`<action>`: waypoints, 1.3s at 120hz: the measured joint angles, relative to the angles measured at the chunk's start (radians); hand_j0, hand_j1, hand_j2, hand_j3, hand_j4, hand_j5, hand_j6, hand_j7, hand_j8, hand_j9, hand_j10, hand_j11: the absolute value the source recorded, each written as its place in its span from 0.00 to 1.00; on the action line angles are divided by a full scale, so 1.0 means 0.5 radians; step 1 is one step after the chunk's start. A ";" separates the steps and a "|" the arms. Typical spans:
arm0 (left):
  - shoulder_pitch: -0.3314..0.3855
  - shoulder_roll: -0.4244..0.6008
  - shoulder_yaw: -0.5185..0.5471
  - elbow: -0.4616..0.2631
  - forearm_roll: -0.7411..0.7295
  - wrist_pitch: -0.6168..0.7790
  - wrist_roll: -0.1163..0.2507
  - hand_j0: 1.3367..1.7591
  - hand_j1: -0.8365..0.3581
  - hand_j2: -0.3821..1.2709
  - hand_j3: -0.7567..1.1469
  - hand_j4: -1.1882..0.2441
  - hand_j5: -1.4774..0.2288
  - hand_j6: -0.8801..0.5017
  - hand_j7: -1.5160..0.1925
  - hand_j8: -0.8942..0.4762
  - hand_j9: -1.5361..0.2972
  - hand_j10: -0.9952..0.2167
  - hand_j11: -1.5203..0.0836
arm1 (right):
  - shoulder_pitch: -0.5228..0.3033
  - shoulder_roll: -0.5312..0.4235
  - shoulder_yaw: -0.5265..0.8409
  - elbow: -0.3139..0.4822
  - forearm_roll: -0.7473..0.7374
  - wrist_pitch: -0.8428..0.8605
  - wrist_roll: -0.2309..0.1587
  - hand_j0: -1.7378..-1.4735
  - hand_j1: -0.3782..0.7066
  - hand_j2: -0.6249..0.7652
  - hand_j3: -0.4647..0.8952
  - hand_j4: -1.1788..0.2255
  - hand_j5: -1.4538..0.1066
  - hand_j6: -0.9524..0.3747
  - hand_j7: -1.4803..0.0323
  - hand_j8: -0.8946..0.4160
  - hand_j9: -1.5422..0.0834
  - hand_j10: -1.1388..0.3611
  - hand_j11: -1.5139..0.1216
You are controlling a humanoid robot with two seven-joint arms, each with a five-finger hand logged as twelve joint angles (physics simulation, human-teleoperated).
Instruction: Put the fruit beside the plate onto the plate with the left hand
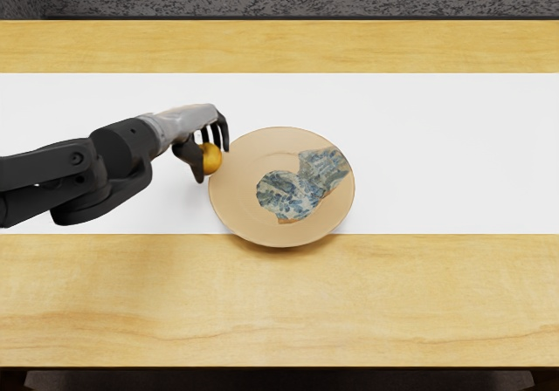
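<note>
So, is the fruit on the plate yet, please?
Not yet: the left robot hand grips the orange fruit at the left rim of the plate.

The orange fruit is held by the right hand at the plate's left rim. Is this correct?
Not quite. In the head view the arm comes in from the left edge, so the left hand holds the orange fruit. The rest is right: it is at the left rim of the plate.
</note>
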 joint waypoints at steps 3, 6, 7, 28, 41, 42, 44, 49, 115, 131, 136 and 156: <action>0.000 -0.020 -0.004 0.012 -0.002 -0.003 0.000 0.76 0.37 0.67 0.40 0.37 0.31 0.28 0.35 0.31 0.35 0.26 0.39 | 0.000 0.000 0.000 0.000 0.000 0.000 0.000 0.30 0.03 0.45 0.34 0.84 0.93 0.72 0.98 0.68 0.95 0.76 0.93; -0.001 -0.043 -0.008 0.023 -0.001 -0.006 0.000 0.76 0.37 0.66 0.40 0.37 0.31 0.28 0.35 0.31 0.35 0.26 0.39 | 0.000 0.000 0.000 0.000 0.000 0.000 0.000 0.30 0.03 0.45 0.34 0.84 0.93 0.72 0.98 0.68 0.95 0.76 0.93; -0.002 -0.051 -0.009 0.026 -0.001 -0.007 0.000 0.76 0.37 0.66 0.40 0.37 0.31 0.28 0.35 0.31 0.35 0.26 0.39 | 0.000 0.000 0.001 0.000 0.000 0.000 0.000 0.30 0.03 0.45 0.34 0.84 0.93 0.72 0.98 0.68 0.95 0.76 0.93; -0.001 -0.221 -0.018 0.100 0.000 -0.014 0.001 0.76 0.36 0.67 0.40 0.38 0.31 0.29 0.35 0.31 0.35 0.26 0.39 | 0.000 0.000 0.001 -0.001 0.000 0.000 0.000 0.30 0.03 0.45 0.34 0.84 0.93 0.72 0.98 0.68 0.95 0.76 0.93; 0.000 -0.288 -0.020 0.153 0.002 -0.018 0.000 0.76 0.36 0.66 0.40 0.38 0.31 0.29 0.35 0.31 0.35 0.26 0.39 | 0.000 0.000 0.001 -0.001 0.000 0.000 0.000 0.30 0.03 0.45 0.34 0.84 0.93 0.72 0.98 0.68 0.95 0.76 0.93; 0.001 -0.293 -0.020 0.156 0.003 -0.018 0.001 0.76 0.37 0.65 0.40 0.38 0.32 0.29 0.35 0.31 0.35 0.26 0.39 | 0.000 0.000 0.001 -0.001 0.000 0.000 0.000 0.30 0.03 0.45 0.34 0.84 0.93 0.72 0.98 0.68 0.95 0.76 0.93; 0.002 -0.307 -0.020 0.166 0.004 -0.018 0.001 0.76 0.37 0.64 0.40 0.37 0.32 0.29 0.35 0.31 0.35 0.26 0.39 | 0.000 0.000 0.001 -0.001 0.000 0.000 0.000 0.30 0.03 0.45 0.34 0.84 0.93 0.72 0.98 0.68 0.95 0.76 0.93; 0.007 -0.353 -0.018 0.191 0.008 -0.018 0.001 0.76 0.39 0.62 0.40 0.37 0.32 0.28 0.36 0.31 0.35 0.26 0.39 | 0.000 0.000 0.001 -0.001 0.000 0.000 0.000 0.30 0.03 0.45 0.34 0.84 0.93 0.72 0.98 0.68 0.95 0.76 0.93; 0.021 -0.396 -0.058 0.297 -0.134 -0.015 0.000 0.76 0.80 0.32 0.40 0.68 0.70 0.52 0.72 0.53 0.68 0.64 0.77 | 0.000 0.000 -0.002 -0.001 0.000 0.000 0.000 0.30 0.03 0.45 0.34 0.84 0.93 0.72 0.98 0.68 0.95 0.76 0.93; 0.021 -0.234 -0.142 0.289 -0.369 -0.054 0.000 0.76 0.88 0.28 0.40 0.75 0.77 0.57 0.79 0.58 0.75 0.72 0.85 | 0.000 0.000 -0.002 -0.001 -0.001 0.000 0.000 0.30 0.03 0.45 0.34 0.84 0.93 0.72 0.98 0.68 0.95 0.76 0.93; 0.023 -0.195 -0.177 0.285 -0.451 -0.112 0.000 0.76 0.90 0.27 0.40 0.76 0.79 0.58 0.81 0.59 0.76 0.74 0.86 | 0.000 0.000 -0.002 -0.001 -0.001 0.000 0.000 0.30 0.03 0.45 0.34 0.84 0.93 0.72 0.98 0.68 0.95 0.76 0.93; 0.022 0.219 -0.337 0.280 -0.831 -0.592 0.000 0.76 0.94 0.25 0.40 0.79 0.82 0.60 0.84 0.62 0.80 0.77 0.90 | 0.001 0.000 -0.005 -0.001 -0.003 0.000 0.000 0.30 0.03 0.45 0.34 0.84 0.93 0.72 0.98 0.68 0.95 0.76 0.93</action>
